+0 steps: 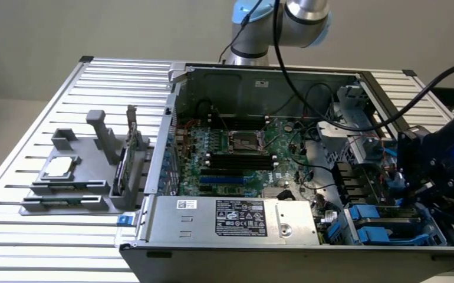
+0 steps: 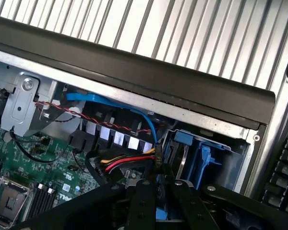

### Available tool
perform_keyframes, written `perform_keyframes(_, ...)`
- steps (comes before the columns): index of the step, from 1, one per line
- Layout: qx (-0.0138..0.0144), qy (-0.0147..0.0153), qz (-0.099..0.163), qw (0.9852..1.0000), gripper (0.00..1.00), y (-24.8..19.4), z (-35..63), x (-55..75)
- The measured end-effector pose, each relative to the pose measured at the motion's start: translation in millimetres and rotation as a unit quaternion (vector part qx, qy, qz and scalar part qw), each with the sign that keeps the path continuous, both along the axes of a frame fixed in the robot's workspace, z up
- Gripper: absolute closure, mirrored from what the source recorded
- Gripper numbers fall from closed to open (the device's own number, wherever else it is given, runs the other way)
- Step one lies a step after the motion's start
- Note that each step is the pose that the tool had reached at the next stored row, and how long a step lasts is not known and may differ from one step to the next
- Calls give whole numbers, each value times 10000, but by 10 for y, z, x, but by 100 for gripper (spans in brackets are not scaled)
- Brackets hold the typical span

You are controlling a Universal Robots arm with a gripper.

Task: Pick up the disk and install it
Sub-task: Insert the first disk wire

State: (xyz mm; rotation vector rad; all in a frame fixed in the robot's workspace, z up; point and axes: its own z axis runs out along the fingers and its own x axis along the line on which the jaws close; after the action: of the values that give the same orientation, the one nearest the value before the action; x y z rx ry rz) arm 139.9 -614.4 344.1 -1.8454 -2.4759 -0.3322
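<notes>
Blue plastic marks the spot: the disk [image 1: 386, 224], grey metal between blue carrier rails, lies in the drive bay [image 1: 441, 237] at the computer case's [image 1: 211, 259] near corner, on the exterior view's right. The claw [image 1: 420, 193] hangs directly above it, very close. The claw is shut, but I cannot tell whether it grips part of the disk. In the wrist view its black linkages [image 2: 156, 206] crowd together over a sliver of blue, but the contact itself is hidden.

The step in hand looks like seating the disk in its bay. Doing it well means keeping the disk square to the bay walls, so both rails ride their guides evenly. A tilted entry would likely jam one rail. Pressure should be gentle and straight along the guides, never sideways against the thin metal wall.

The wiring needs watching too. A bundle of red, yellow and black power leads [image 2: 127, 163] and a blue data cable [image 2: 110, 101] run just beside the bay. Either could be pinched under the disk or snagged by the claw.

The arm [image 1: 278, 26] rises from behind the case's far side and comes in from the right over the drive-bay end. Its wrist [image 1: 451, 156] is low over the near corner, with black hoses draped along it. The wrist is tilted so that its camera looks along the case's dark edge [image 2: 182, 81] towards the slatted tabletop [image 2: 182, 28]. The grey parts fixture [image 1: 78, 177] sits well apart, on the exterior view's left.
</notes>
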Motion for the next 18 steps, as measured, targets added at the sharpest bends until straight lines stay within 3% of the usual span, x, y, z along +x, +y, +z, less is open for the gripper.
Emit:
perform_keyframes(10,0,107,-554,9984,83,0,0,0)
perform_keyframes(15,-2,183,-744,9971,83,-1,-3,0)
perform_keyframes(18,-3,206,-800,9966,83,-1,-12,-1)
